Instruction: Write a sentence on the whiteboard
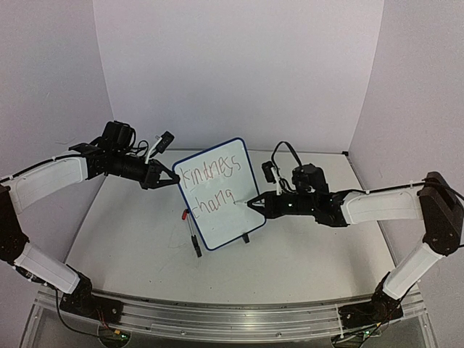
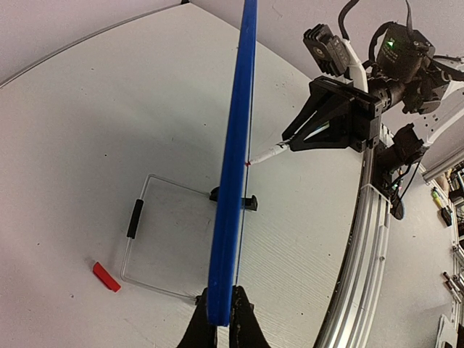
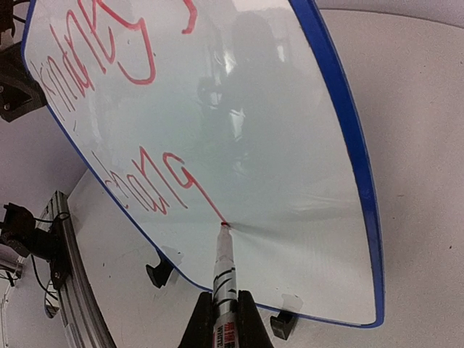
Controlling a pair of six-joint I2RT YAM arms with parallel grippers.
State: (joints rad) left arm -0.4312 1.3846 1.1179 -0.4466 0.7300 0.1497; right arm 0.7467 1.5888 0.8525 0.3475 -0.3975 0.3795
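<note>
Pinching the whiteboard by the blue frame at its left edge with the left hand, fingers pressed together on the rim, the board seen edge-on from the left wrist view. Keeping it upright on the tabletop, propped on two small black feet along its lower edge. Gripping a marker in the right hand — fingers closed tight around the barrel, red tip touching the white face of the board at the end of the second line. Showing the sentence in thin red letters: "kindness" across the top of the board, then "chang" beneath it, the tail of the g running straight down into the marker tip. Leaving the lower part of the board's face bare white, apart from a dim dark reflection in the gloss. Lying on the tabletop behind the board: a bent wire loop with a black sleeve on one side, one end reaching the board's lower edge near a foot, and beyond the loop, farther from the board, a small red cap. Meeting the board from both sides — left hand at the left rim, right hand in front of the written face, towards its right edge.
</note>
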